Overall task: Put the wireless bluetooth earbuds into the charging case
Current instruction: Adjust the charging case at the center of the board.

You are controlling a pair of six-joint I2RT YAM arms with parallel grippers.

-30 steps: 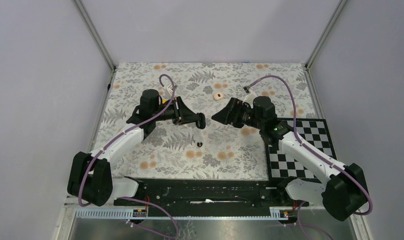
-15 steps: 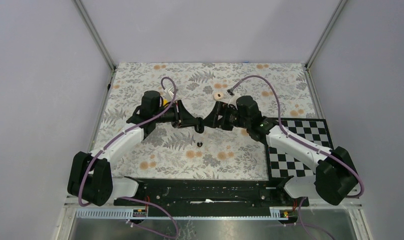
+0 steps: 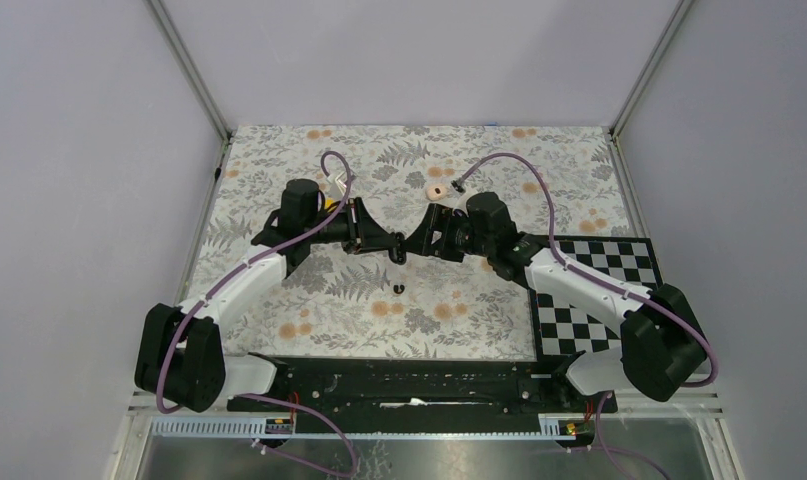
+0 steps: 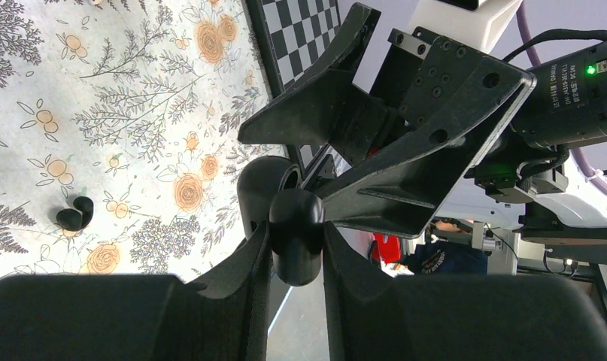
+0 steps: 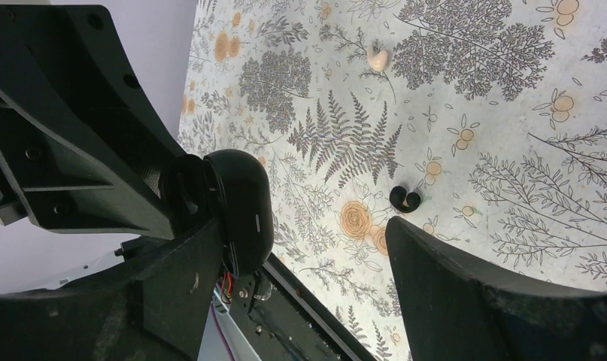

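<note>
— What is changing?
— The right gripper (image 5: 315,259), jaws wide, now has one finger against the charging case (image 5: 240,210) that the left gripper (image 4: 296,248) is pinching; a second ago it was hanging apart. One earbud is lying on the mat (image 5: 465,90) near both.

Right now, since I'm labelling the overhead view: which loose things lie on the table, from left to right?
Tiny black earbud → peach round disc with a hole → black-and-white checkerboard mat.
</note>
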